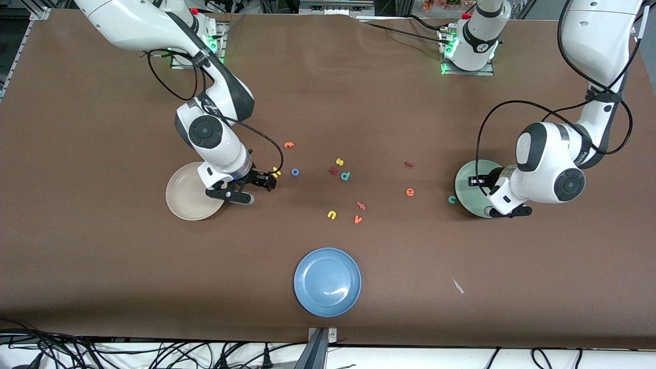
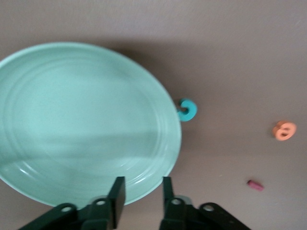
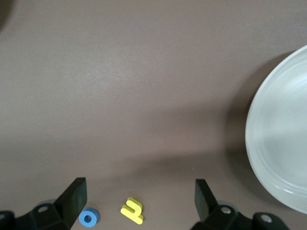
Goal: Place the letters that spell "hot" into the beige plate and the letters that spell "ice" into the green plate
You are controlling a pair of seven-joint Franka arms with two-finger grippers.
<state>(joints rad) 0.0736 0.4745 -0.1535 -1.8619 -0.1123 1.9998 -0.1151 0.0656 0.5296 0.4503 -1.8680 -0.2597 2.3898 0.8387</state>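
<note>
Plates, beige (image 1: pixel 190 197) and green (image 1: pixel 469 190), sat empty (letters loose on the table) while right gripper (image 1: pixel 267 180) gaped wide over the yellow h (image 1: pixel 277 172) and left gripper (image 2: pixel 140 191), half-parted and holding nothing, hung over the green rim.

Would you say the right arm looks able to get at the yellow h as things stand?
Probably yes: the right gripper stands open over the yellow h, which lies flat on bare table beside the blue o, with nothing covering it.

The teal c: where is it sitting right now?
The teal c lies on the table just outside the green plate, beside its rim toward the right arm's end, with the orange e its nearest letter.
</note>
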